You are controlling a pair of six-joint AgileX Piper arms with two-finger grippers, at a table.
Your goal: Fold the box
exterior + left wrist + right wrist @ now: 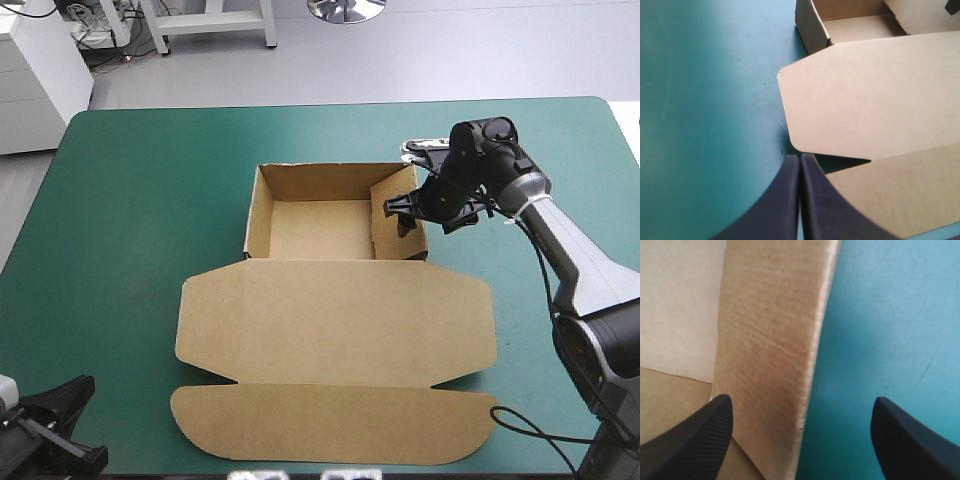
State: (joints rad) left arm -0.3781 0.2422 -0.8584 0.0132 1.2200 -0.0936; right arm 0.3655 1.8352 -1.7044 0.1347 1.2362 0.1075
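Box (335, 300) is lying mid-counter on the teal-green cover (130, 200). Far half is standing as an open tray (258, 210). Lid panel (335, 320) is spreading flat toward the near edge, w/ a long rounded tuck flap (330, 425) at its end.

R gripper (802, 399) is hovering at the tray's right wall (770, 340), jaws spread wide: one inside the tray, one outside over the cover, wall edge sitting between them but not pinched. L gripper (800, 156) is hovering well up near the counter's near-left corner, jaws pressed together into a point, just beside the lid's rounded left ear (805, 100), holding nothing.

Handling, as I'm judging it: one sheet of brown corrugated board, light, stiff across panels, bending readily only at scored creases. Face is looking matte and fibrous, so grip shouldn't be slipping, tho a hard pinch could be crushing a cut edge. The right-side inner flap (379, 230) is leaning in, seemingly not fully tucked, prob. springy. Best hold: a wall's top edge near its middle, or a flap's free edge, away from creases. Light enough that it may be sliding on the cover when pushed from one side, so bracing w/ the other arm seems wise.
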